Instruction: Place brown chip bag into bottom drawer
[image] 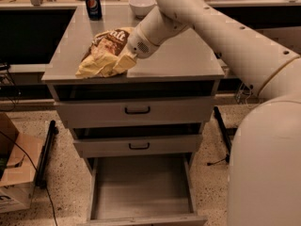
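Note:
The brown chip bag [104, 51] lies crumpled on the grey cabinet top [183, 55], near its front left. It has a brown face with white script and pale yellow ends. My gripper [123, 62] reaches down from the upper right and sits against the bag's right front edge, touching or overlapping it. The bag rests on the cabinet top. The bottom drawer [141, 187] is pulled out below, and its flat grey floor is bare.
A blue soda can [92, 4] and a white bowl [142, 4] stand at the back of the cabinet top. Two upper drawers with black handles [137, 110] [138, 146] are slightly ajar. A cardboard box [16, 173] sits on the floor at left. My arm fills the right side.

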`<state>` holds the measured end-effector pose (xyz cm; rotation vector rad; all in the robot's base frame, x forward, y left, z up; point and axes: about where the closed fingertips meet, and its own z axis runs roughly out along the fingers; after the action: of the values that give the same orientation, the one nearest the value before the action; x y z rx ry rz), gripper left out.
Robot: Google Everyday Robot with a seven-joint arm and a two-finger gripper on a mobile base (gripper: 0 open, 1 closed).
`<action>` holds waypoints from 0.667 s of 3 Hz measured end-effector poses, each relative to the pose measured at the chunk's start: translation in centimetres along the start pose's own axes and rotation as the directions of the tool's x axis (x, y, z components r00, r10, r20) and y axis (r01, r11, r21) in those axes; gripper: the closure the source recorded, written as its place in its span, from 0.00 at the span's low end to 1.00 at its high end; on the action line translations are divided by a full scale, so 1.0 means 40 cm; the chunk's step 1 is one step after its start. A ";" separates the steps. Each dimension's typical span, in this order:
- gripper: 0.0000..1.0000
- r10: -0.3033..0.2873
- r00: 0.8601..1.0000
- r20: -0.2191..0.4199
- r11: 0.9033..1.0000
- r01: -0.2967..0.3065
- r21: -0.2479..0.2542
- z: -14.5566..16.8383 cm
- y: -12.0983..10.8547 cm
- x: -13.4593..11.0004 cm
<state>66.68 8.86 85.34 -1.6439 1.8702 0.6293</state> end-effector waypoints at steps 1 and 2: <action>0.89 -0.013 1.000 0.012 1.000 0.013 0.003 -0.026 0.020 -0.019; 1.00 -0.065 0.998 0.027 0.998 0.065 0.006 -0.079 0.067 -0.036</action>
<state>63.82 8.15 88.59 -1.6775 1.7902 0.6156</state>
